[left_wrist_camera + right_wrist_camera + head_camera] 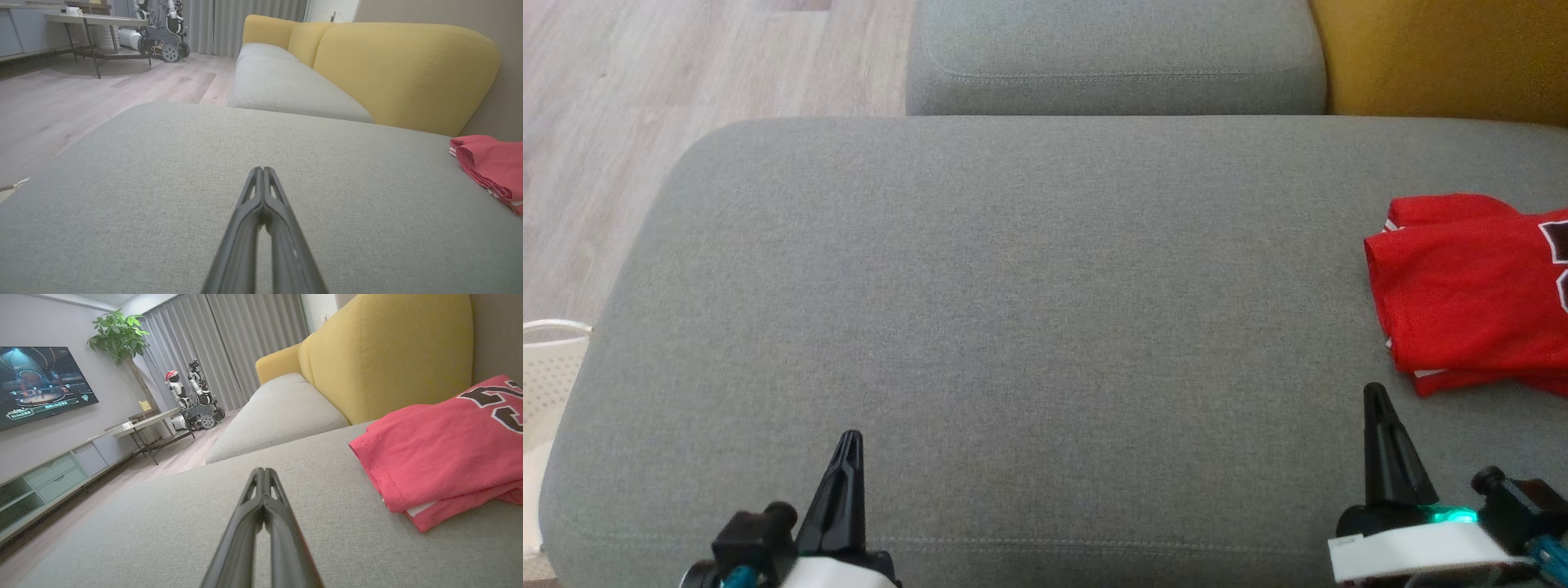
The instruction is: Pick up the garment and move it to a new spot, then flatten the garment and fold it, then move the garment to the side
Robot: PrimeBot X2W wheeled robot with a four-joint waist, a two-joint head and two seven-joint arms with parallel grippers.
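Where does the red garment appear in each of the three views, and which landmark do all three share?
Head view: the red garment lies at the right edge, about mid-height, cut off by the frame.
Left wrist view: the red garment sits at the right edge, just below mid-height.
Right wrist view: the red garment is large in the right half.
Shared landmark: the yellow backrest beyond it.

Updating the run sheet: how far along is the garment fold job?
Looks done: the red fabric garment with dark lettering lies folded in layers at the right side of the wide grey fabric cushion. In hand: nothing; the left pincer and right pincer are shut, empty, clear of it. Left: apparently nothing.
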